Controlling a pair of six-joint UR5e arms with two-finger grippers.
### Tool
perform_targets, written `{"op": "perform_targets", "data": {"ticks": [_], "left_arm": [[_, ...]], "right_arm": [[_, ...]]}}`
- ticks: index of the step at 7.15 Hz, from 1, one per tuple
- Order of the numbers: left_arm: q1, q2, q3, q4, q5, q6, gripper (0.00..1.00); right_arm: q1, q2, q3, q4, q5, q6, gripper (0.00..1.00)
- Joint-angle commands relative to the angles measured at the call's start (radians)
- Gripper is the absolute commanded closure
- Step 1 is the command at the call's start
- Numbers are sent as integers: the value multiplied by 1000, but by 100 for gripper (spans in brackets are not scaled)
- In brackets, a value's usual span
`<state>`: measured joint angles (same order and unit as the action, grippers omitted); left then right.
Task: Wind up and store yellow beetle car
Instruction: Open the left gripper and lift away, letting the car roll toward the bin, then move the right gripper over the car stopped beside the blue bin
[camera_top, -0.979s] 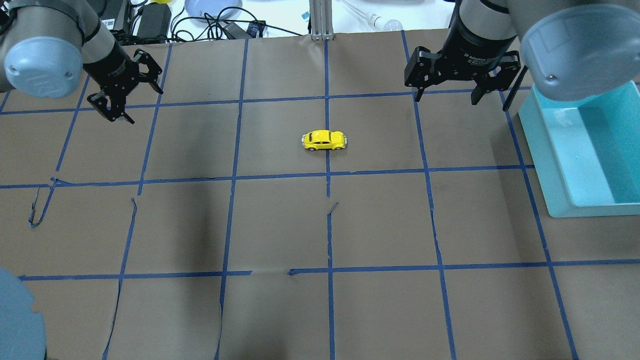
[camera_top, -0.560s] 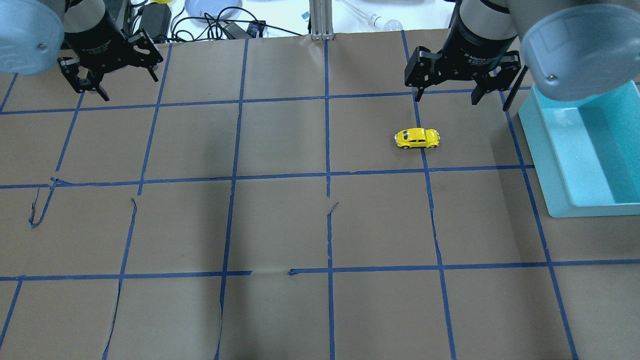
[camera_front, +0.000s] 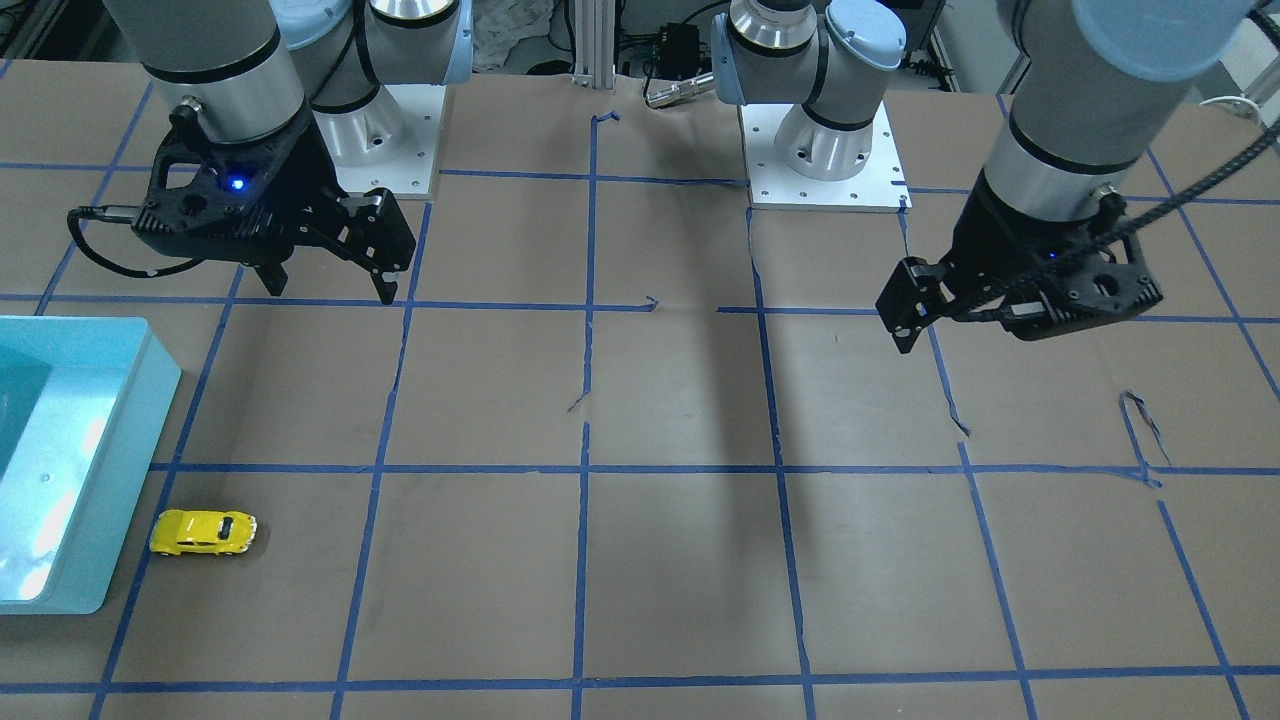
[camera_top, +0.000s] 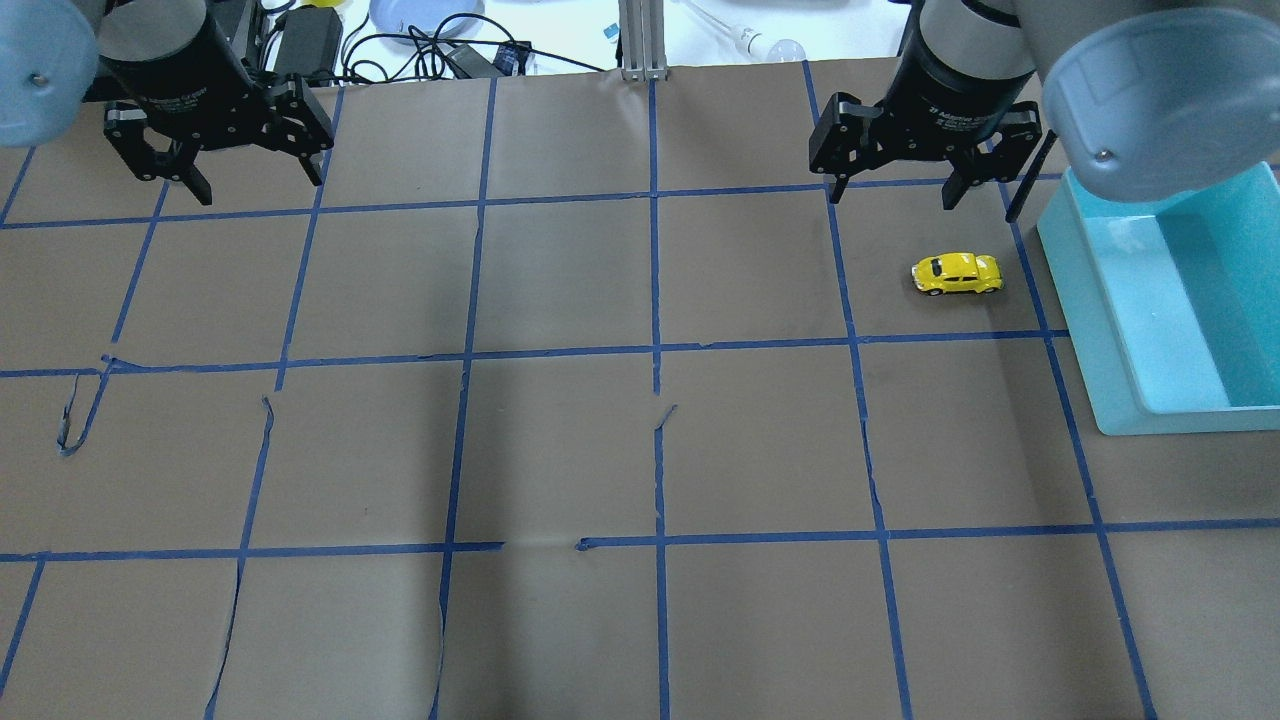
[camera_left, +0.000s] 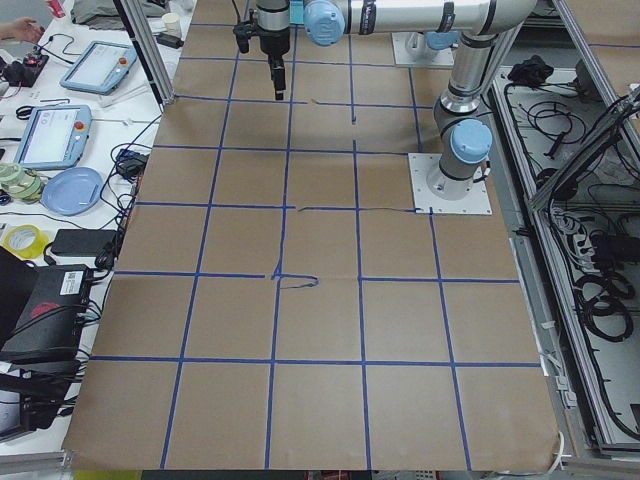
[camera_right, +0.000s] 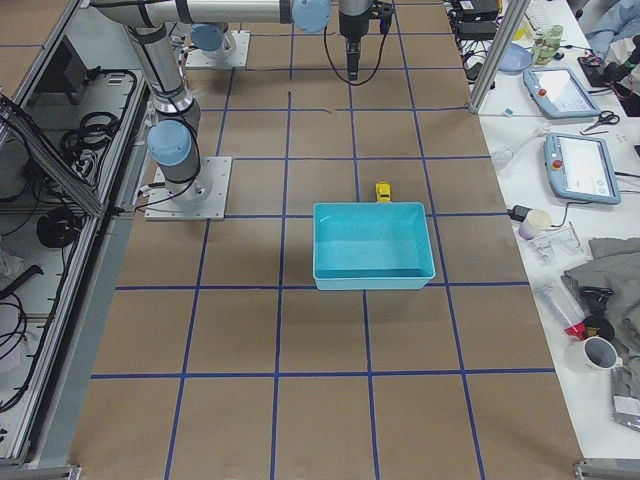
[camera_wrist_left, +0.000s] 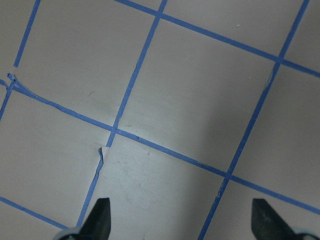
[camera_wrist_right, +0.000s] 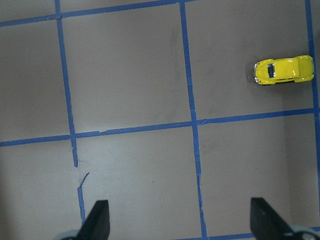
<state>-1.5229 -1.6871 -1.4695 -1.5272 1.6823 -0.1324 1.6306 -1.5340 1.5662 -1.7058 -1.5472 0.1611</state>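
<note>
- Brown-papered table, seen from the front: yellow beetle car sits just beside the teal bin.
- Overhead: left gripper and right gripper hover, jaws apart, both empty.
- Right wrist: car at upper right.

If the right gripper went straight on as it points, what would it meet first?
Probably the bare table, since the right gripper points down; the yellow beetle car lies off to one side.

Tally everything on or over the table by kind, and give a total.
Yellow beetle car: 1
Teal bin: 1
Robot tools: 2, the left tool and the right tool, both open
Total: 4
</note>
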Motion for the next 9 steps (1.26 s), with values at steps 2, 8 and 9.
{"op": "perform_targets", "data": {"ticks": [2,8,9], "left_arm": [[-48,9,-20,-21,-10,58,0],[-20,66,-23,-114,-121,234,0],[-20,81,-23,-175,-112,234,0]], "right_arm": [[2,0,0,0,1,0,0],[-3,17,0,-3,-13,-251,0],[-5,24,0,0,-16,-382,0]]}}
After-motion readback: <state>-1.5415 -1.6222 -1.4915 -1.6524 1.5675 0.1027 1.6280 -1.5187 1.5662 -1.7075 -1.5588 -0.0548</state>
